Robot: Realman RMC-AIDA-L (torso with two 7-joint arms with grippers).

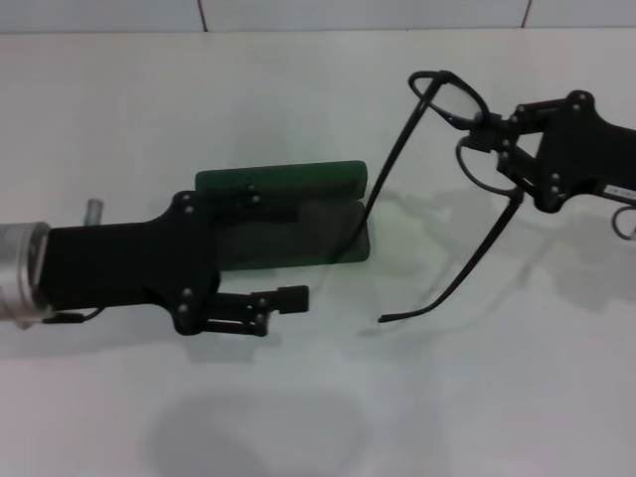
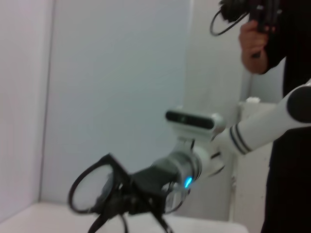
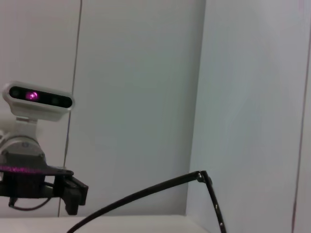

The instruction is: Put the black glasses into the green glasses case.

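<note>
The green glasses case [image 1: 283, 179] lies open mid-table, its lid toward the far side and its dark lined tray [image 1: 343, 238] nearer me. My left gripper [image 1: 288, 253] hovers over the tray's left part, open, with one finger [image 1: 268, 211] by the hinge and the other finger [image 1: 286, 298] in front of the case. My right gripper [image 1: 494, 139] is shut on the black glasses [image 1: 455, 99] at the frame between the lenses, held to the right of the case. One temple tip hangs over the tray's right end. The left wrist view shows the glasses [image 2: 90, 189] in the right gripper [image 2: 131, 191].
The white table [image 1: 318, 397] runs to a tiled wall at the back. In the left wrist view a person [image 2: 286, 97] in dark clothes stands behind the right arm [image 2: 252, 128]. The right wrist view shows a temple arm [image 3: 146, 194] and the left gripper [image 3: 48, 187].
</note>
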